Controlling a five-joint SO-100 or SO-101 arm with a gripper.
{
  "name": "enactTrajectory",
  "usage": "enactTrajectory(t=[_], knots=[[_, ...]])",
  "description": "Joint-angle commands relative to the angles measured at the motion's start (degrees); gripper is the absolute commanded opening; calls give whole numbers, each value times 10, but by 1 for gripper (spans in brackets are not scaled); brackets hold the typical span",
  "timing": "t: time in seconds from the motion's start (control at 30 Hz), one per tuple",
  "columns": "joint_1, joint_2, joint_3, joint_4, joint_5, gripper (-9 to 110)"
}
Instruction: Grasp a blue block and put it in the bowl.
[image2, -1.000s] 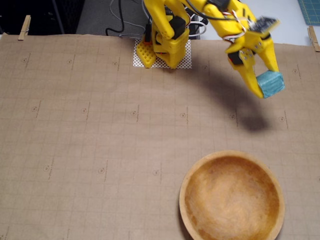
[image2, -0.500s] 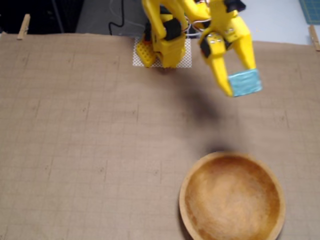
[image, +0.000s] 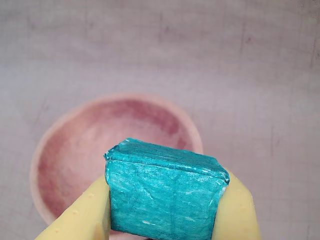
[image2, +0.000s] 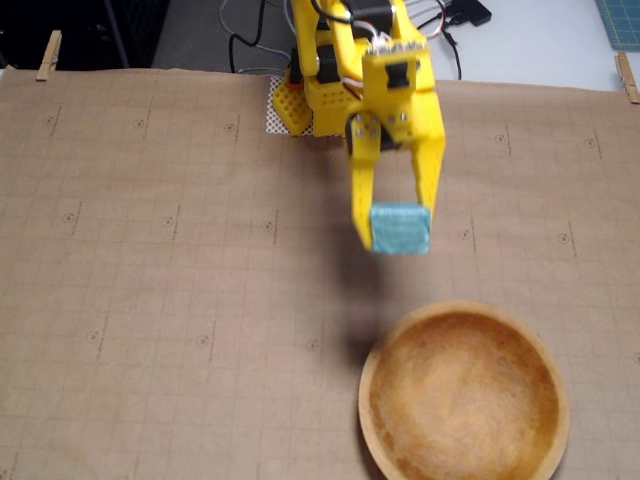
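You are working over brown gridded paper (image2: 150, 300) that is covering the table, with wooden clothespins (image2: 48, 54) clipping its far edge. The yellow gripper (image2: 398, 228) is squeezing the blue block (image2: 400, 229) between both fingers, off the paper — at about 11 o'clock from the bowl (image2: 464, 392) in the fixed view. The wrist view is showing the blue block (image: 162, 192) overlapping the bowl (image: 65, 150) — its hollow looks bare.

Brown gridded paper-covered table (image2: 150, 300), the bowl (image2: 463, 318) on it, arm base (image2: 325, 95) at the far edge.
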Motion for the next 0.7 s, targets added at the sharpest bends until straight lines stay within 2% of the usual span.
enactTrajectory(t=[0.0, 0.33, 0.67], knots=[[-21, -72, -97, -10, -6, 3], [-95, -258, -252, -10, -3, 3], [-98, -454, -422, -10, 2, 4]])
